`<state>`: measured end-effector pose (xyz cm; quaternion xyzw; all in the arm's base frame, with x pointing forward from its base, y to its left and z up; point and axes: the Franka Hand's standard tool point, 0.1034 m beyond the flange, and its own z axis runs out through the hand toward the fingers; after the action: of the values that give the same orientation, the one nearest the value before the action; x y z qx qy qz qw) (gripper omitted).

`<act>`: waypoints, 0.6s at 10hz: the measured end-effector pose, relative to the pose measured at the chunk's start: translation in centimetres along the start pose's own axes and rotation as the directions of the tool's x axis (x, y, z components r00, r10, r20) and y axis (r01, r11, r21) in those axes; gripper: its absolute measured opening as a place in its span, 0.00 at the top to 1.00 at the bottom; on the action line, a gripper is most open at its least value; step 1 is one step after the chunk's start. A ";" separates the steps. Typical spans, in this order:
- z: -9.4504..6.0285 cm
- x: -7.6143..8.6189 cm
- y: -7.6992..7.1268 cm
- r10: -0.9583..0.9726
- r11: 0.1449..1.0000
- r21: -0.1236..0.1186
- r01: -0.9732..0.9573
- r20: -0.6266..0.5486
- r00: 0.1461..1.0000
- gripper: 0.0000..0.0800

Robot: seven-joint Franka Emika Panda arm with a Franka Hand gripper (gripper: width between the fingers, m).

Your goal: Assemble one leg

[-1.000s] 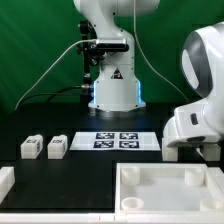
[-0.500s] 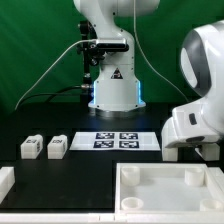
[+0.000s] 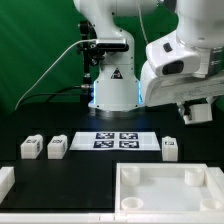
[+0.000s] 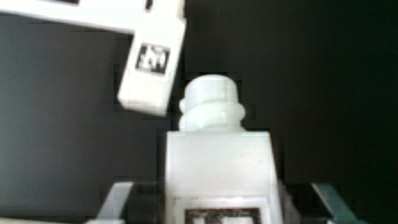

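In the wrist view my gripper is shut on a leg, a white block with a stepped round tip and a tag near the fingers. Grey fingers flank it on both sides over the black table. In the exterior view the gripper hangs at the right, above the table; the held leg is hard to make out there. Another leg lies on the table below it. Two more legs lie at the exterior view's left.
The large white tray with its raised rim lies at the front. The marker board lies in the middle before the robot base. A white piece sits at the front left edge. A white tagged corner shows beyond the held leg.
The arm has lifted and swung toward the exterior view's left and upward. That uncovered a leg on the table at the right. The legs at the left have not moved.
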<state>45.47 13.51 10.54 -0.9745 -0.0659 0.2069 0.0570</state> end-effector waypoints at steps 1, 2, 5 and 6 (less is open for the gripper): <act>0.5 0.0 0.0 -0.003 1.000 -0.009 0.002 -0.074 0.997 0.64; 0.2 0.5 0.2 -0.004 1.000 -0.016 0.001 -0.165 0.986 0.64; -4.6 4.5 5.2 -0.146 0.989 -0.087 0.119 -0.453 0.880 0.64; -6.7 6.9 5.9 -0.142 0.989 -0.116 0.090 -0.605 0.783 0.64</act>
<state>55.08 8.15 13.05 -0.9845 -0.1122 -0.1261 0.0487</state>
